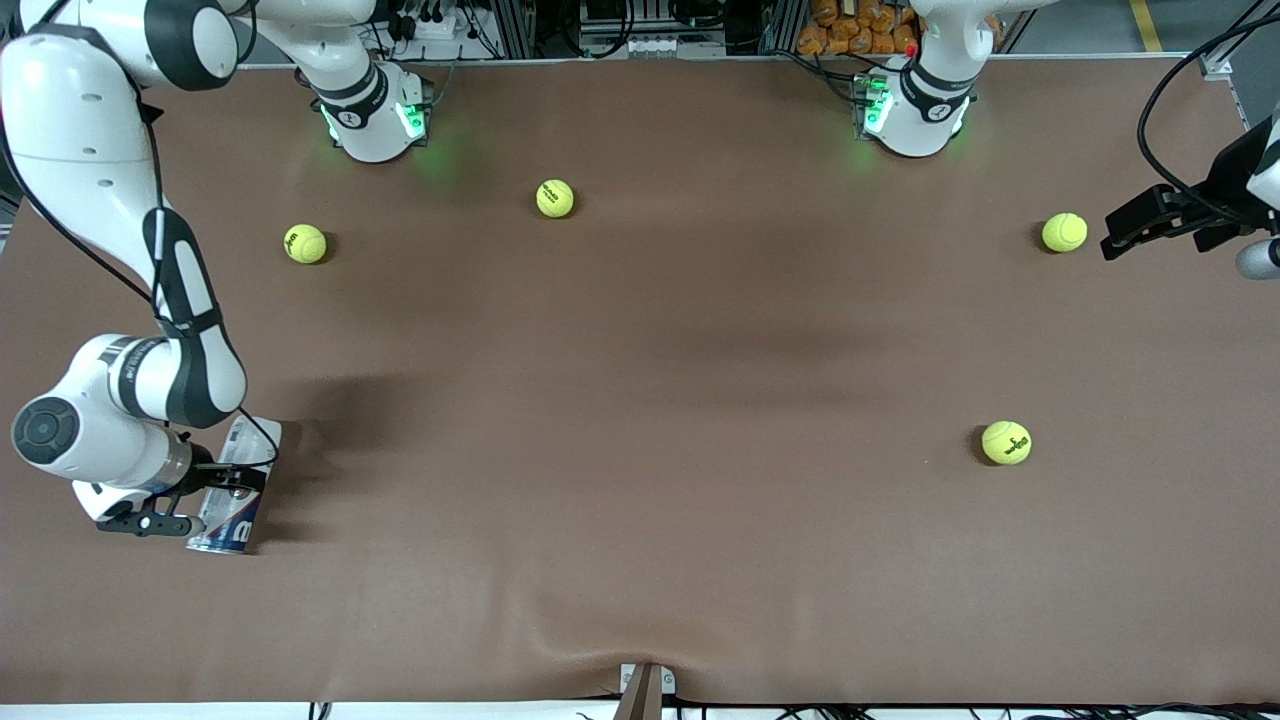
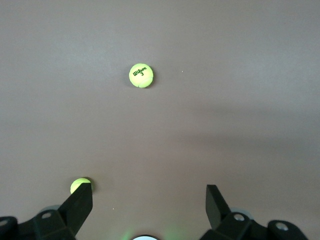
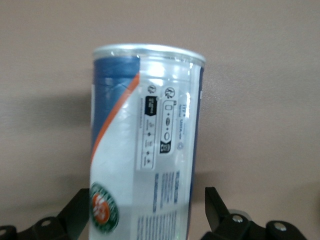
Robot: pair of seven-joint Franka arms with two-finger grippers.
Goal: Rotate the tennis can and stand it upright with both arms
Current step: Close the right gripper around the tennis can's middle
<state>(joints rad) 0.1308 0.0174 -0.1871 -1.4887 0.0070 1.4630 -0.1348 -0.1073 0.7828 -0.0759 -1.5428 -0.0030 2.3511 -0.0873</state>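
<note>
The tennis can (image 1: 230, 515) lies on its side near the right arm's end of the table, its white and blue label (image 3: 150, 150) up and its silvery rim (image 3: 149, 51) pointing away from the wrist. My right gripper (image 1: 205, 497) is down at the can, open, with a black finger on each side. In the right wrist view the gripper (image 3: 145, 205) straddles the can, and a gap shows at one finger (image 3: 215, 205). My left gripper (image 1: 1115, 240) waits open at the left arm's end of the table, holding nothing (image 2: 149, 200).
Several yellow-green tennis balls lie loose on the brown table (image 1: 650, 420): one (image 1: 305, 243), one (image 1: 555, 198), one (image 1: 1064, 232) beside the left gripper, and one (image 1: 1006, 442) nearer the front camera. The left wrist view shows a ball (image 2: 141, 75) and another (image 2: 79, 185) by a finger.
</note>
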